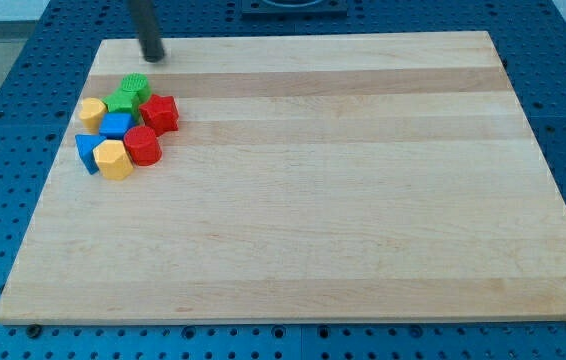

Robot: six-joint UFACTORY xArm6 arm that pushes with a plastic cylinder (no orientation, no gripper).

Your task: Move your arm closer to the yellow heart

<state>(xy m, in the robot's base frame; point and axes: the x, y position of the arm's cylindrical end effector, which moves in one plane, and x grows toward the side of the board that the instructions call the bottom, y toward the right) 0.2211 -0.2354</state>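
My tip (154,57) is moving near the top-left corner of the wooden board (313,230), above a cluster of blocks and touching none. The yellow heart (91,110) is at the cluster's left edge, down and to the left of the tip. A green cylinder (135,87) lies just below the tip, between it and the rest of the cluster. Beside the heart are a green star (121,104) and a blue cube (116,125).
A red star (160,113) sits at the cluster's right. A red cylinder (143,145), a yellow pentagon-like block (114,159) and a blue triangle (87,152) form its lower edge. The board's left edge runs close by the heart.
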